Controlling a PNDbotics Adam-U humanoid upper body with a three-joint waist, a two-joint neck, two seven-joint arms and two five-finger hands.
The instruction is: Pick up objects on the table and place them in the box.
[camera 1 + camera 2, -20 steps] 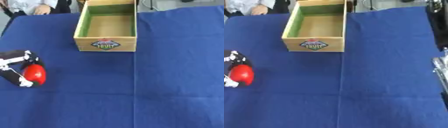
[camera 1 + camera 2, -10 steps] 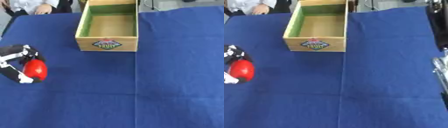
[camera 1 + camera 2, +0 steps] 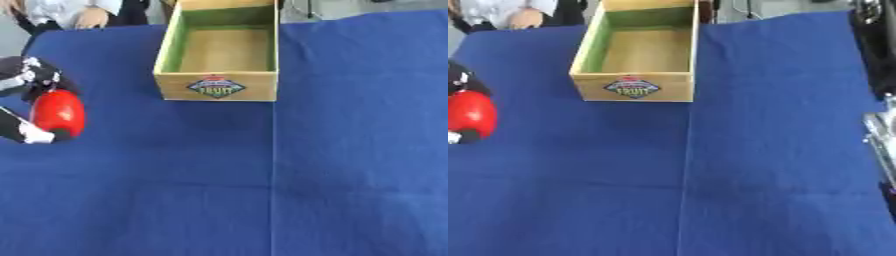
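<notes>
Step in hand: pick-up stage; the red object is grasped, transfer to the box not yet made.
Left robot hand point(image 3: 31, 107): at the left edge of the left eye view, black-and-silver fingers curled around the smooth, rounded red object point(image 3: 59, 112); one finger arches over its top, a pale fingertip sits at its lower left.
Red object, position: on the left side of the blue-cloth-covered desk point(image 3: 262, 190), well apart from the box, lower and further left. It is lifted off the cloth.
Box: open rectangular wooden box point(image 3: 219, 87) with green inner walls and a fruit label on its front; stands at the far middle of the desk; nothing visible inside.
Right robot hand: at the right edge of the right eye view, black and silver, partly in view.
Next move, judged: raise the object above the box's near-left wall, carry it right and away, then release over the open interior.
Risk, judged: clipping the rim if carried low.
</notes>
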